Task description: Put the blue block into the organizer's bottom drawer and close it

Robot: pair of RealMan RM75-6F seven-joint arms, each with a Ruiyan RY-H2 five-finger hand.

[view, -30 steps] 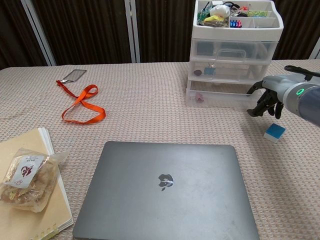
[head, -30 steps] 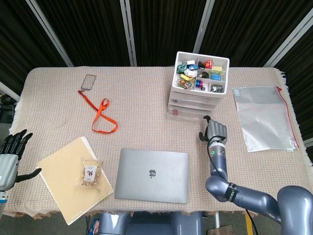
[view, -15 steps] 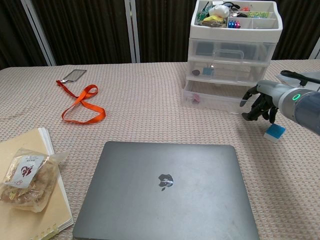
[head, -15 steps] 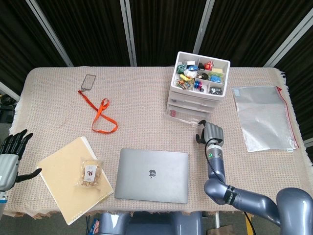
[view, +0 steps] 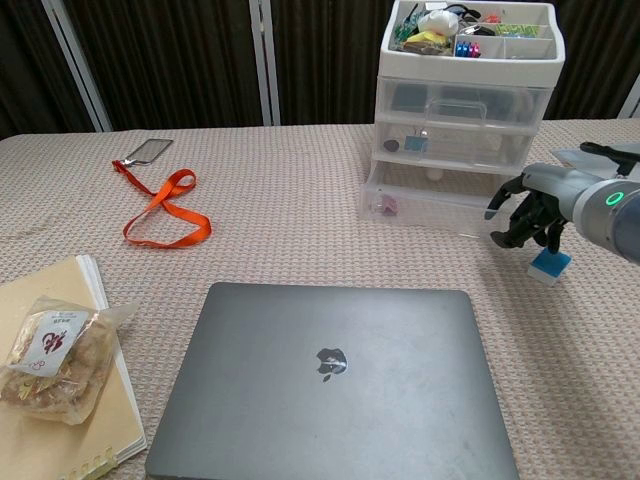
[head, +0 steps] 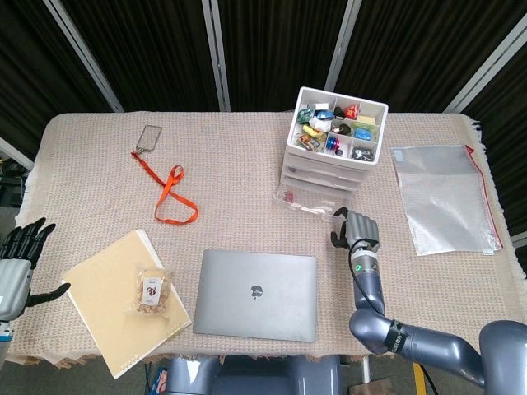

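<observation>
since the earlier frames the bottom drawer [view: 425,205] of the organizer [view: 465,95] has come further out toward the laptop [view: 335,375], and the right hand [view: 535,208] has moved back with it — its fingers [view: 512,212] are curled in at the drawer's front right corner, but i cannot tell if they grip the edge or only touch it. the blue block [view: 549,265] lies on the table [view: 280,220] just beside and below this hand, outside the drawer, where it was before. in the head view the left hand [head: 18,255] is at the left edge of the table, fingers spread and holding nothing, not changed.

around: an orange strap [view: 162,208] with a badge holder at its end, a notebook [head: 119,296] with a snack bag [view: 52,355] on it, and a clear zip pouch [head: 445,197] to the right of the organizer. the laptop lies closed, near the open drawer.
</observation>
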